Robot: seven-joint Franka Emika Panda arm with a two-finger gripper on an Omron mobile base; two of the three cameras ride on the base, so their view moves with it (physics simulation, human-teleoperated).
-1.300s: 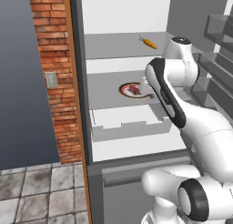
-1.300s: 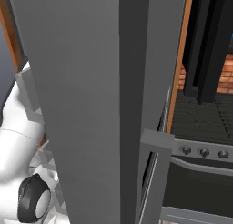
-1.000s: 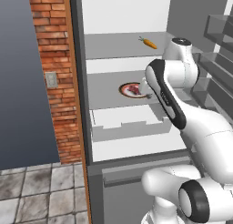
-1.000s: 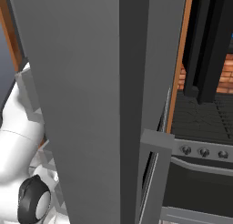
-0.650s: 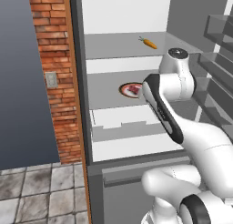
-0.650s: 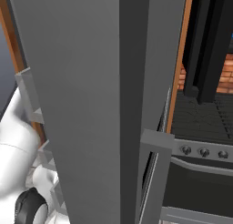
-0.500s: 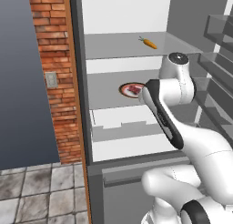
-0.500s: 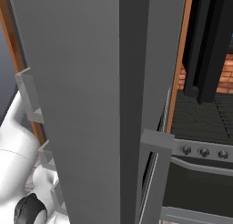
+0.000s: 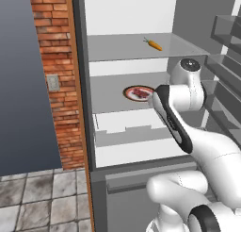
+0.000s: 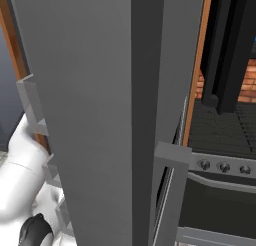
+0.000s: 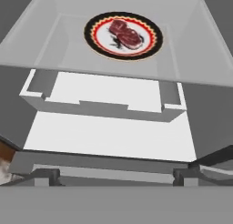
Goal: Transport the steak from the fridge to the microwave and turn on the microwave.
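Tall grey steel fridge (image 9: 89,179) stands open. The small red-pink marbled steak (image 11: 124,32) lies on a round black-rimmed plate (image 11: 153,48) on the middle clear shelf (image 9: 108,96), untouched. The white arm reaches toward that shelf; claw state cannot be told. Judged early: grasp, carry to microwave, and switching on all remain
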